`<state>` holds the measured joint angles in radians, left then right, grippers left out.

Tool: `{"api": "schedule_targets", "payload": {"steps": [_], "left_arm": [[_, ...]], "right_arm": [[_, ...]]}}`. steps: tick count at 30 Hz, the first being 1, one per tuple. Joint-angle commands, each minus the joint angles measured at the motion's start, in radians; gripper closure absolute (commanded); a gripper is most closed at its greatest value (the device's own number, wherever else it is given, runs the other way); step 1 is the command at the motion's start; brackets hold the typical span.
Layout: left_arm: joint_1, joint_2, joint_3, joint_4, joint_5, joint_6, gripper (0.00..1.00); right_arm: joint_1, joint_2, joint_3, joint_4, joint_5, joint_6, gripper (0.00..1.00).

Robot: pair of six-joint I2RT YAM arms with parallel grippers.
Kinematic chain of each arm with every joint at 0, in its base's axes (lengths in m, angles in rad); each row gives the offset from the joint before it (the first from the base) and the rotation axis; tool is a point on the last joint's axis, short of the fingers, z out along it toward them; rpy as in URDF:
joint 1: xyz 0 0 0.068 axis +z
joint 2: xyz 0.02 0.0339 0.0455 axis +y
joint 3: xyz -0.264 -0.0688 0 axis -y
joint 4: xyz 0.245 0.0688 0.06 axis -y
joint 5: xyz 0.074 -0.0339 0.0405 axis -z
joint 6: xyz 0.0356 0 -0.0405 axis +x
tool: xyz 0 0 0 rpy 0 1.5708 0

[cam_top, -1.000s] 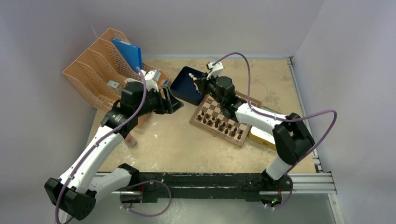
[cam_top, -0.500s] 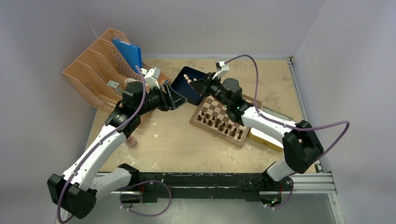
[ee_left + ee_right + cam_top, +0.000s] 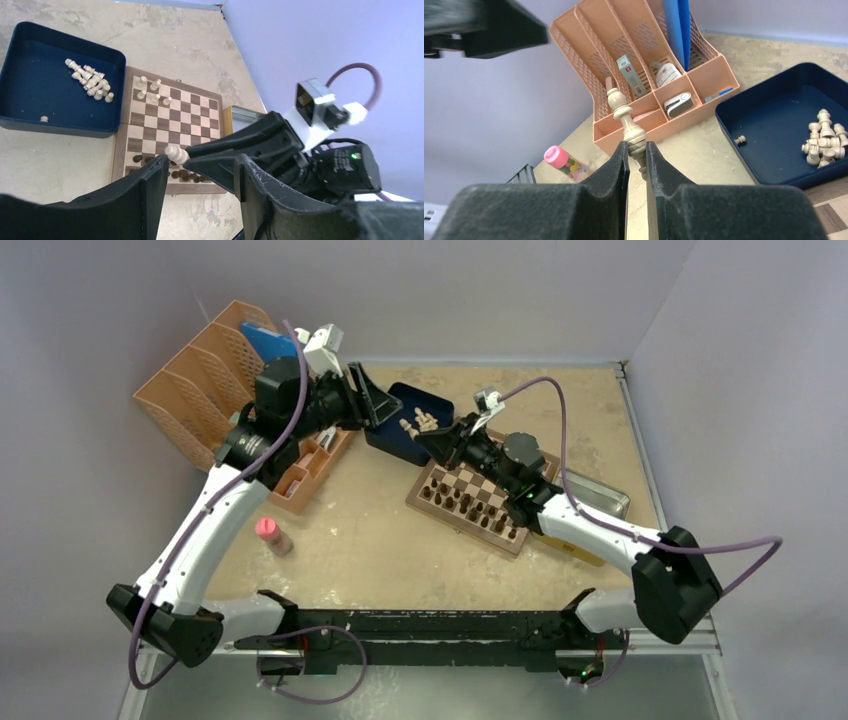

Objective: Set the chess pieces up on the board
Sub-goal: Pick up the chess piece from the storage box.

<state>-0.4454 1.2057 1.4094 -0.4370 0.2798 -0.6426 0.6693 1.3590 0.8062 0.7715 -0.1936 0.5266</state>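
From above, we see the left end effector over the dark blue square tray. The right end effector hangs between the tray and the square checkered wooden chessboard.

At our left wrist, the jaws stand apart, gripping nothing.

At our right wrist, the jaws are clamped on a pale cream wooden chess piece. More cream pieces lie in the tray.

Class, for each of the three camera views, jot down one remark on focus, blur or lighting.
Top external: even, soft light, faint shadows, a slight sheen on the metal tray. Left wrist: board and blue tray sharp, left fingers dark and soft. Right wrist: pinched chess piece crisp, left gripper blurry.
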Motion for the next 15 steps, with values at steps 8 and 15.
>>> {"api": "schedule_targets", "payload": {"steps": [8, 15], "left_arm": [[0.005, 0.119, 0.077, -0.077, 0.113, 0.043, 0.55], [0.008, 0.129, 0.054, -0.058, 0.159, 0.029, 0.59]], "right_arm": [[0.005, -0.082, 0.000, 0.075, -0.057, -0.055, 0.85], [0.005, -0.077, -0.008, 0.089, -0.075, -0.042, 0.85]]}}
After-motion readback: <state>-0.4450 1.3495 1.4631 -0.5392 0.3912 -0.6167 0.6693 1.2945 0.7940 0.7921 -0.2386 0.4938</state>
